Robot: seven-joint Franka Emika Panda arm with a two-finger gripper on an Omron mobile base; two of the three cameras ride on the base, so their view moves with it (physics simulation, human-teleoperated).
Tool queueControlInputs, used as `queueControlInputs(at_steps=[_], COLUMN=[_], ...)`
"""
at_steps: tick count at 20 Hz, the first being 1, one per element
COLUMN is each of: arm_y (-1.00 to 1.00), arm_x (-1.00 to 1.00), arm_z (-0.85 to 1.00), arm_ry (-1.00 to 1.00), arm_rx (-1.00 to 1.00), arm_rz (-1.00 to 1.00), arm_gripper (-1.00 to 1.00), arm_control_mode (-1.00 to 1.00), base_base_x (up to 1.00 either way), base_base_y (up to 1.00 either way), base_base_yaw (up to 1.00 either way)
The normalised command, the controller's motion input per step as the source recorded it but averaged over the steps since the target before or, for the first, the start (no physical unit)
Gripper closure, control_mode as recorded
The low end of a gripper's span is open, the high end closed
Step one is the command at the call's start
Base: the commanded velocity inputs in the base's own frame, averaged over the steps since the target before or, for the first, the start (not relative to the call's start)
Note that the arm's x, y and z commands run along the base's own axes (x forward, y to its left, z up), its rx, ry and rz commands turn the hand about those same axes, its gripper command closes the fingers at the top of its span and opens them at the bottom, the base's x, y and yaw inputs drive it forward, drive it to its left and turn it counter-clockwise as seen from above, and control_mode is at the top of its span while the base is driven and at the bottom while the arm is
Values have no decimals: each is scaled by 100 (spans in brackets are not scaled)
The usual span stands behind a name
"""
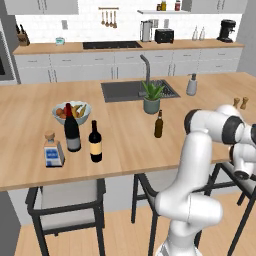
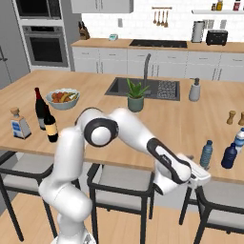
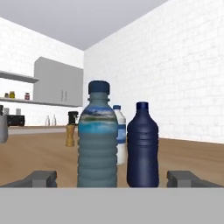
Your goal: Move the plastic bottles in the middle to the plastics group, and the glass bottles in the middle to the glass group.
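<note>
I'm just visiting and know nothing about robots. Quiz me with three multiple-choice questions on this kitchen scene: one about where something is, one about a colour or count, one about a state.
1. Where does the slim brown bottle stand?
A. in the sink
B. on the island counter in front of the potted plant
C. inside the fruit bowl

2. What colour is the bottle right of the translucent blue bottle in the hand view?
A. dark navy
B. red
C. yellow

3. How does the gripper stand?
A. shut on a cork
B. shut on nothing
C. open, fingers wide either side of the translucent blue bottle

Answers: 1 B, it stands on the wood just before the plant. 2 A, the dark navy bottle shows it. 3 C, both fingertips sit far apart.
</note>
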Motion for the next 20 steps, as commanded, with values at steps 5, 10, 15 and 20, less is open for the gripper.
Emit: queueControlInputs(at_steps=[5, 10, 15, 20], arm_y=[66, 73, 81, 73], arm_x=[-23, -8, 6, 24], arm_z=[27, 37, 43, 50], arm_ry=[0, 3, 16, 26], arm_rx=[0, 0, 0, 0], arm_rz=[0, 6, 18, 20], arm_gripper=[-100, -100, -100, -100], arm_control_mode=[-100, -100, -100, -100], base_base_x=[0, 0, 0, 0], base_base_y=[0, 0, 0, 0], base_base_yaw=[0, 0, 0, 0])
